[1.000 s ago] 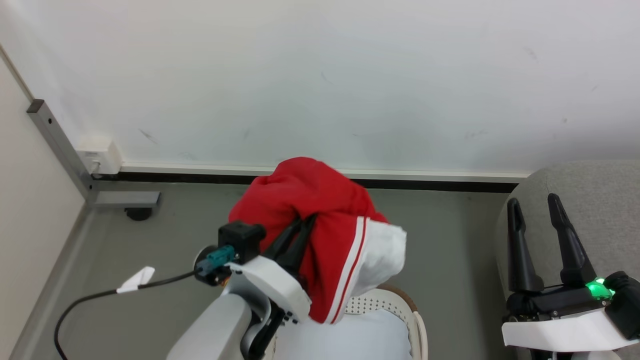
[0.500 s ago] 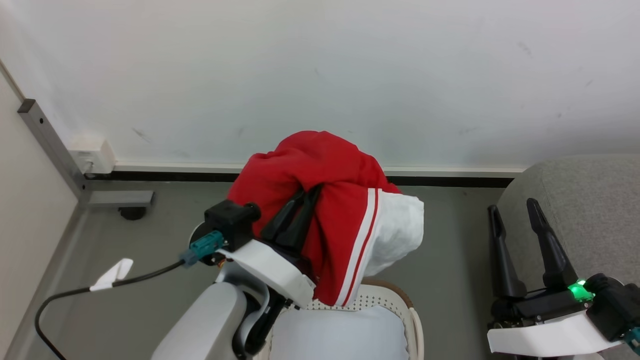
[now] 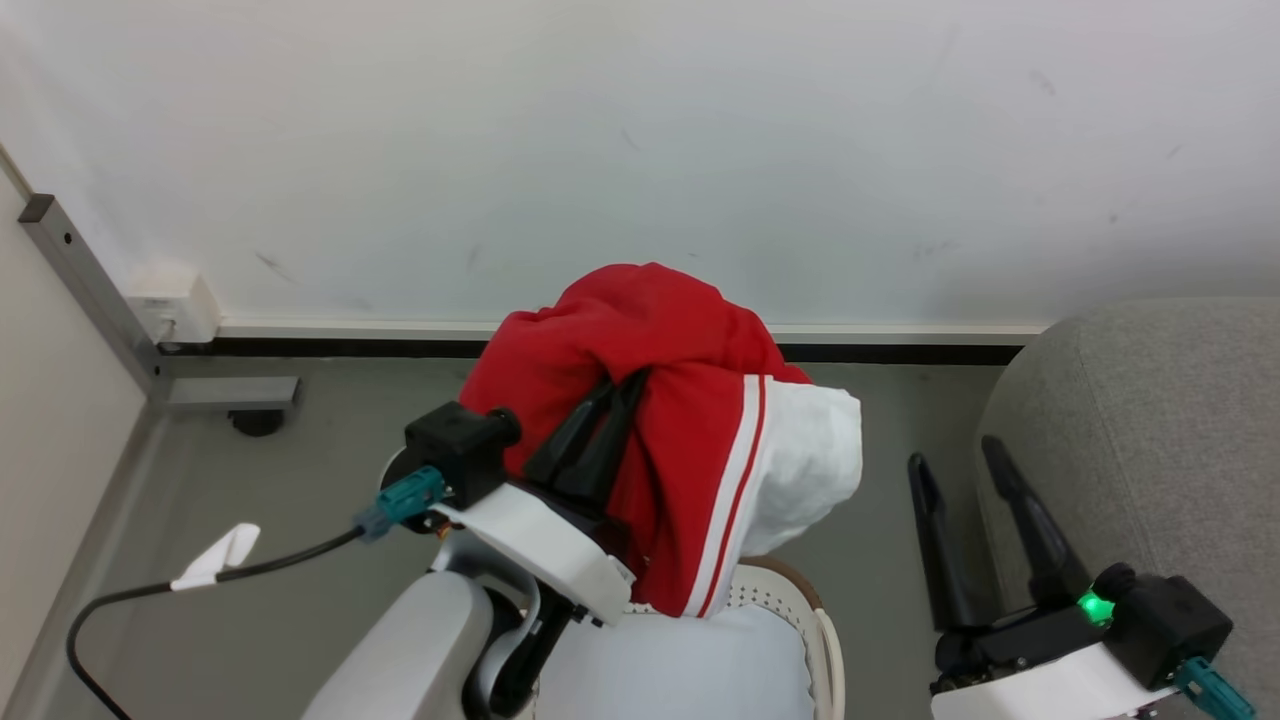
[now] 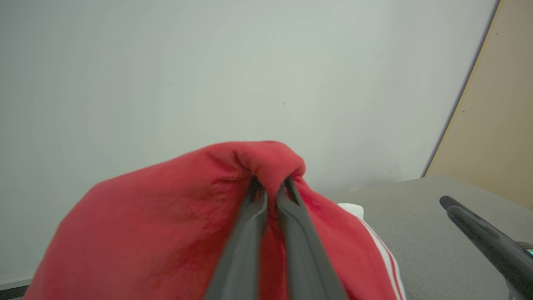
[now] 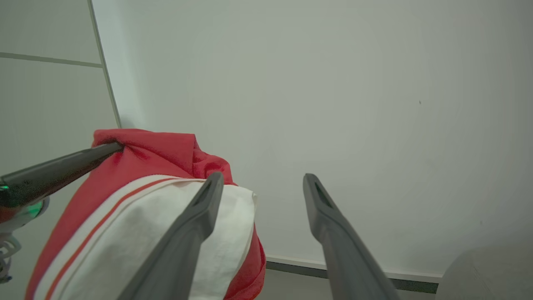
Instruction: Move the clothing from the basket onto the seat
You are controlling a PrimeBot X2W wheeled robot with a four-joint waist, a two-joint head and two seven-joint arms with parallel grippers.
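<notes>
The clothing (image 3: 680, 440), a bright red garment with white stripes and a white panel, hangs in the air above the basket (image 3: 826, 648), draped over my left gripper (image 3: 627, 386), which is shut on a fold of it. In the left wrist view the left gripper (image 4: 270, 183) pinches the red clothing (image 4: 166, 221) at its top. My right gripper (image 3: 957, 460) stands open and holds nothing, to the right of the garment and beside the grey seat (image 3: 1150, 420). Between the open right gripper (image 5: 261, 181) fingers lies bare wall, with the clothing (image 5: 166, 225) to their left.
A plain white cloth (image 3: 680, 670) lies in the basket. A white wall and dark baseboard (image 3: 900, 352) run behind. A metal post (image 3: 90, 290) and a wall socket (image 3: 175, 308) stand at the left. A black cable (image 3: 200, 580) trails over the grey floor.
The head camera has shifted a little. My left gripper has lifted the red garment slightly higher above the basket. My right gripper has drawn down and left, off the seat's front.
</notes>
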